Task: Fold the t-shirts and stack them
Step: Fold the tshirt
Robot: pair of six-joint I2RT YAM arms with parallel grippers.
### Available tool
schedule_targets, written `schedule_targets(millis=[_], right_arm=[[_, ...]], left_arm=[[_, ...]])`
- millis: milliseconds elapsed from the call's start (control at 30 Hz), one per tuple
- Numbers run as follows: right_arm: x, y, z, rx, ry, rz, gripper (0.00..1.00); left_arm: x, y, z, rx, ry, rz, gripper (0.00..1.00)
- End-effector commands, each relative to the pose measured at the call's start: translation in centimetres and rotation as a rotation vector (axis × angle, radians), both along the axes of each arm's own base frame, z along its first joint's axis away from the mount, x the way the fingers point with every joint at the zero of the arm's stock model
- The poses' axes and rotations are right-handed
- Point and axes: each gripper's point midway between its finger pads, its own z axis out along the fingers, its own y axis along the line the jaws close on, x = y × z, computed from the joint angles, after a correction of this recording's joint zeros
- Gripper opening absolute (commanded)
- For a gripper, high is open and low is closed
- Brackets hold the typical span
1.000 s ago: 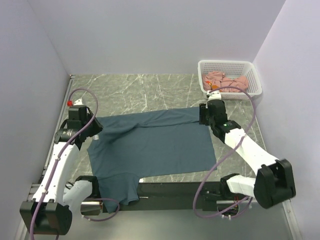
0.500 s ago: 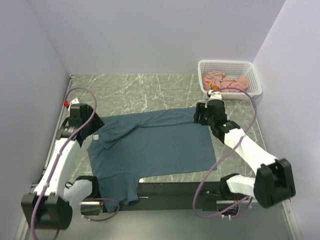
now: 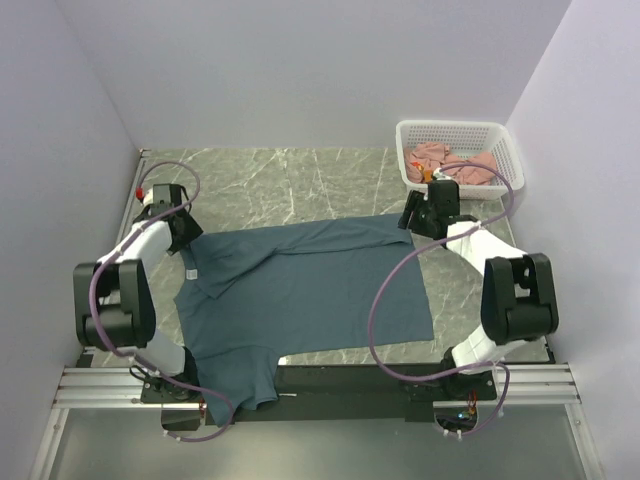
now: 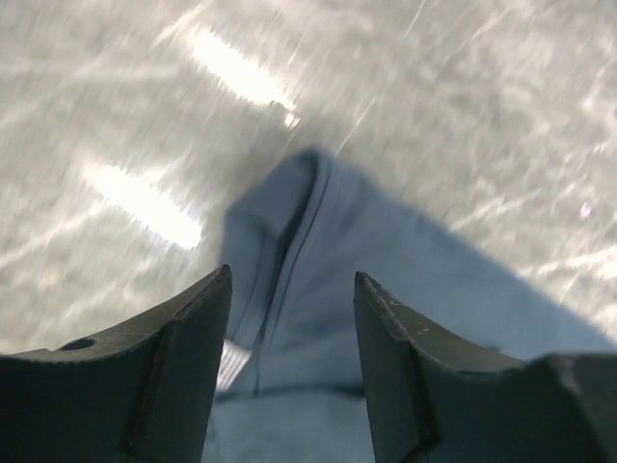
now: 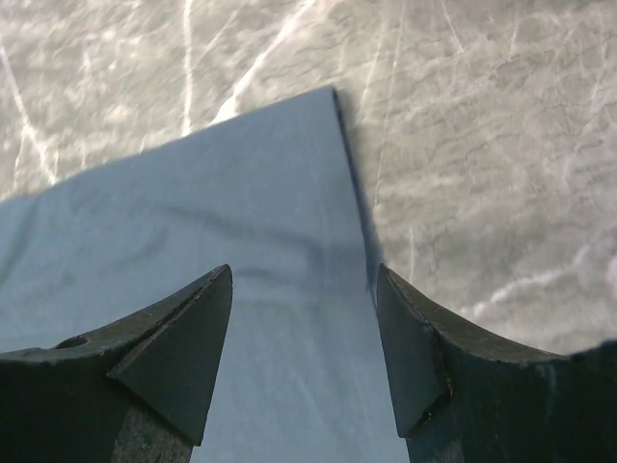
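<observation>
A dark slate-blue t-shirt [image 3: 310,290] is spread across the middle of a marbled grey table [image 3: 290,180], one sleeve reaching over the near edge, while salmon-pink t-shirts [image 3: 450,158] are heaped in a white lattice basket [image 3: 460,125] at the far right corner. The left gripper [image 4: 292,280] is seen over the shirt's far left corner, jaws parted and empty, though blur leaves contact unclear. The right gripper [image 5: 304,275] is held over the far right corner, jaws likewise spread with nothing between them.

Dark slate-blue tee [image 3: 310,290] lies spread mostly flat on the table [image 3: 280,185], far-left part folded over, one sleeve reaching past the near edge. Salmon-pink tees [image 3: 445,158] sit crumpled in the basket [image 3: 460,125], far right.
</observation>
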Motion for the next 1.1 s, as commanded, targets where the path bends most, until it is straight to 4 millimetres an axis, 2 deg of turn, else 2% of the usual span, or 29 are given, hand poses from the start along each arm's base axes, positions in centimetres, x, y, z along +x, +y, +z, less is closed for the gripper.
schedule_targets(millis=[0,167,367,500,733,833,967,1067], right_arm=[[2.4,0.1,1.0,0.085,-0.037,-0.022,0.68],[3.5,-0.9,-0.9,0.126,0.011,-0.087,0.66],[4.0,-0.5,-3.0,0.165,0.108,-0.108,0.65],[4.2,-0.2,-4.1,0.180,0.148,-0.104,0.64],[5.0,-0.1,-5.2,0.186,0.189,-0.116,0.61],[5.3,-0.3,-5.3,0.179,0.202,-0.128,0.54],[5.4,-0.3,-5.4,0.173,0.221,-0.125,0.39],[5.5,-0.1,-5.4,0.169,0.225,-0.107,0.38]], left_arm=[[3.6,0.8,1.3,0.038,-0.082,-0.019,0.58],[4.4,1.0,-1.0,0.037,-0.028,-0.025,0.54],[4.1,2.0,-3.2,0.071,0.039,-0.015,0.42],[3.7,2.4,-3.9,0.091,0.067,-0.022,0.34],[3.2,3.4,-4.5,0.155,0.097,-0.035,0.26],[3.3,3.6,-4.5,0.170,0.105,-0.041,0.22],[3.7,3.8,-4.6,0.177,0.111,-0.044,0.21],[4.0,3.6,-4.6,0.170,0.115,-0.052,0.21]])
